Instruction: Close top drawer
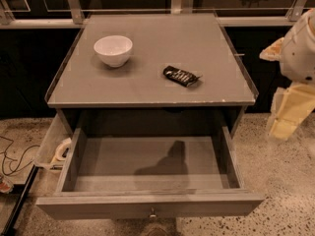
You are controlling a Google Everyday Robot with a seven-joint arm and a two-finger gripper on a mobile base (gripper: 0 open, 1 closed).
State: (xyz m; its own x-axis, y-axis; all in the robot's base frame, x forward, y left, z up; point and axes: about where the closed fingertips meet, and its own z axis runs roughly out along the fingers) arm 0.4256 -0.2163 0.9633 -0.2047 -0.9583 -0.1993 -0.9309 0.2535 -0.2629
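Note:
The top drawer (pixel 147 204) of the grey cabinet is pulled far out toward me. Its plain grey inside holds nothing, only a dark shadow. A small metal knob (pixel 152 213) sits at the centre of its long front panel. My arm, white with pale yellow parts, is at the right edge of the camera view. My gripper (pixel 288 113) hangs there beside the cabinet's right side, above the floor, well apart from the drawer front and knob.
On the cabinet top (pixel 147 82) stand a white bowl (pixel 113 50) and a dark snack packet (pixel 181 75). A pale side tray (pixel 51 144) with a tape roll (pixel 62 149) sticks out on the left. Cables lie on the speckled floor at far left.

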